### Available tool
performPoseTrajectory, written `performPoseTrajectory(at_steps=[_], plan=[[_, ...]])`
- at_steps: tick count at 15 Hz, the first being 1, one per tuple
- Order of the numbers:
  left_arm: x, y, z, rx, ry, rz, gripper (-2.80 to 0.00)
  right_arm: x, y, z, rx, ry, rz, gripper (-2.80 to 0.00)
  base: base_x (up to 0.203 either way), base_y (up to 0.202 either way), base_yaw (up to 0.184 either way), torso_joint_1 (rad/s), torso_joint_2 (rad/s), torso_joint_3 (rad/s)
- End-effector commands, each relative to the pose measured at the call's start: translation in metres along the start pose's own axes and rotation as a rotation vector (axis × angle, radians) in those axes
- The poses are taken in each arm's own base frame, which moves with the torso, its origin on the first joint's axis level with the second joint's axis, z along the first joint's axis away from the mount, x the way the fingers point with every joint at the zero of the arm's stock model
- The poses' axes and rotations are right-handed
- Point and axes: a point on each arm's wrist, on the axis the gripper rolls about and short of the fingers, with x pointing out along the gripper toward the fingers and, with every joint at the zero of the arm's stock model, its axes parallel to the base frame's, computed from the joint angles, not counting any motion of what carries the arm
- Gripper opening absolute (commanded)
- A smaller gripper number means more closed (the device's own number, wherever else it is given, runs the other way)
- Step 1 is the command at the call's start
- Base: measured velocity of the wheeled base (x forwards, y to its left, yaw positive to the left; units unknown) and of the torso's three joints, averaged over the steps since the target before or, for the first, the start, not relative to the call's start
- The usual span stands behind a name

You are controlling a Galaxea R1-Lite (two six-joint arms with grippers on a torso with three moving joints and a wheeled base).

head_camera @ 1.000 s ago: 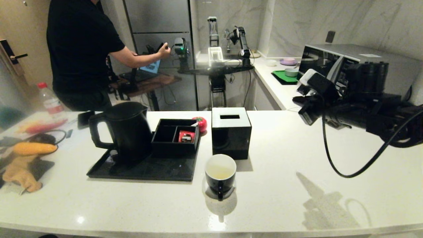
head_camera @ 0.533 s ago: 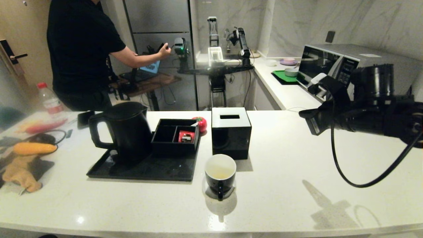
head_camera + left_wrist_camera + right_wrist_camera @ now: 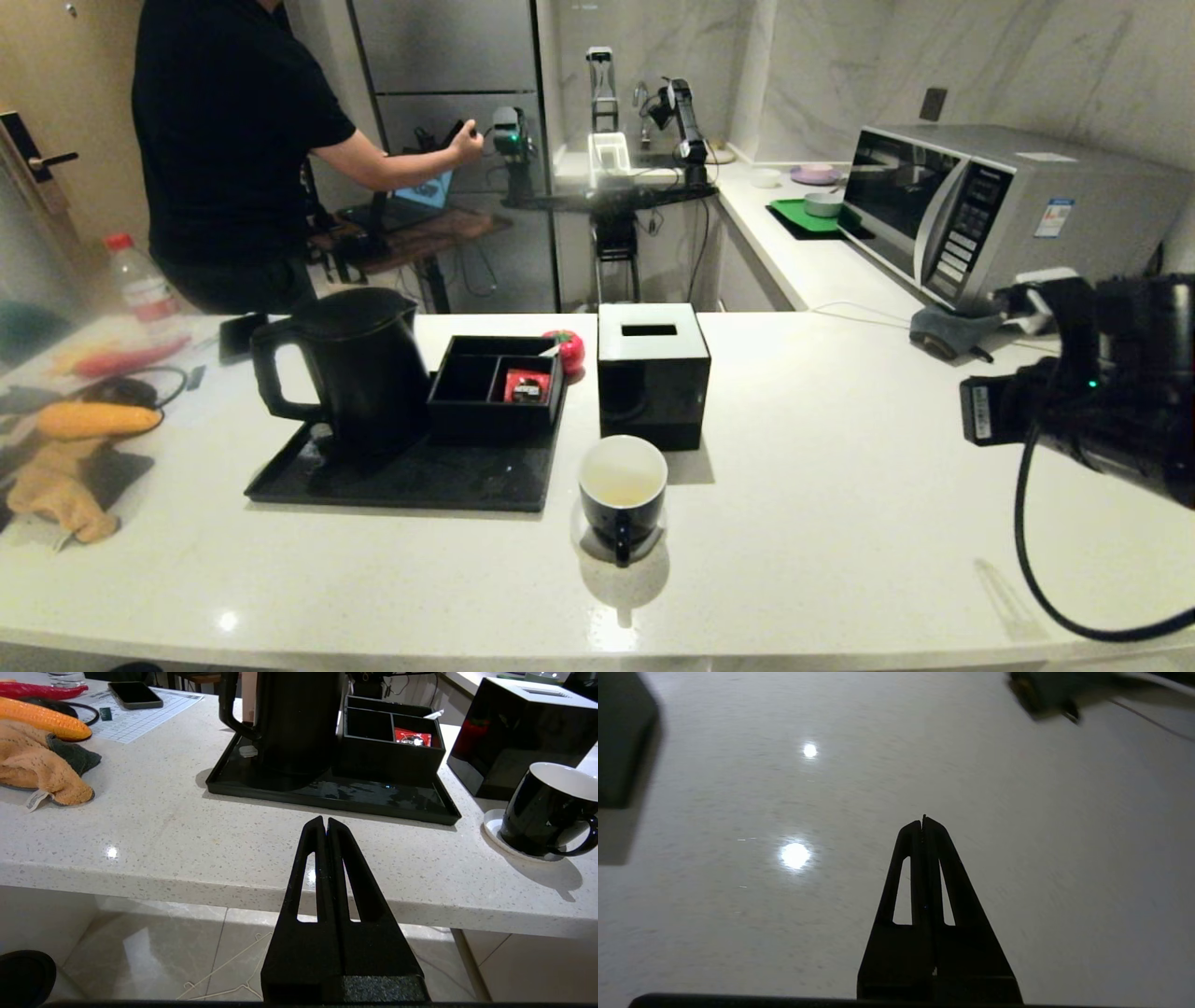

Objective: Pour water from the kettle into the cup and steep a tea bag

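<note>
The black kettle (image 3: 359,373) stands upright on a black tray (image 3: 401,485) at the left of the counter. The small black cup (image 3: 623,495) sits on a white coaster before the tissue box, with pale yellowish water (image 3: 621,483) low inside it. No tea bag shows in the cup. My right gripper (image 3: 923,820) is shut and empty, hovering over bare white counter far right of the cup; its arm (image 3: 1111,411) shows at the right edge. My left gripper (image 3: 325,820) is shut and empty, parked in front of the counter's near edge, facing the kettle (image 3: 294,718) and cup (image 3: 544,807).
A black organiser box (image 3: 495,383) holding a red packet (image 3: 526,385) sits on the tray beside the kettle. A black tissue box (image 3: 652,373) stands behind the cup. A microwave (image 3: 980,205) and grey cloth (image 3: 943,331) are at the back right. A person (image 3: 224,140) stands behind the counter.
My right arm has swung right and down, away from the middle of the counter toward the right edge. Kettle, cup and left gripper have not moved.
</note>
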Motion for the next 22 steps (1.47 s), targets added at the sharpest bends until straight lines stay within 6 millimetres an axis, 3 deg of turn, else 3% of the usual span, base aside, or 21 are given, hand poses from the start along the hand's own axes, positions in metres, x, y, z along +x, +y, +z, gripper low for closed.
performPoseTrajectory(at_steps=[1,5,7,11,15,19,22], plan=[[0.0,0.0,0.0,-0.001,-0.001,0.001,-2.8,-0.037,-0.023,-0.025,0.066,-0.058,-0.093,-2.8,0.0,0.0,0.0,0.0,0.0,0.0],[0.0,0.0,0.0,-0.001,-0.001,-0.001,-2.8,-0.098,-0.044,-0.067,0.143,-0.198,-0.162,-2.8,0.0,0.0,0.0,0.0,0.0,0.0],[0.0,0.0,0.0,-0.001,-0.001,0.001,-2.8,-0.128,-0.048,-0.098,0.157,-0.254,-0.155,-2.8,0.0,0.0,0.0,0.0,0.0,0.0],[0.0,0.0,0.0,-0.001,-0.001,0.001,-2.8,-0.168,-0.053,-0.143,0.153,-0.316,-0.159,-2.8,0.0,0.0,0.0,0.0,0.0,0.0],[0.0,0.0,0.0,-0.001,-0.001,0.001,-2.8,-0.185,-0.047,-0.182,0.117,-0.266,-0.091,-2.8,0.0,0.0,0.0,0.0,0.0,0.0],[0.0,0.0,0.0,-0.001,-0.001,0.001,-2.8,-0.187,-0.044,-0.194,0.121,-0.24,0.029,-2.8,0.0,0.0,0.0,0.0,0.0,0.0],[0.0,0.0,0.0,-0.001,-0.001,0.001,-2.8,-0.198,-0.043,-0.206,0.127,-0.361,0.073,-2.8,0.0,0.0,0.0,0.0,0.0,0.0]])
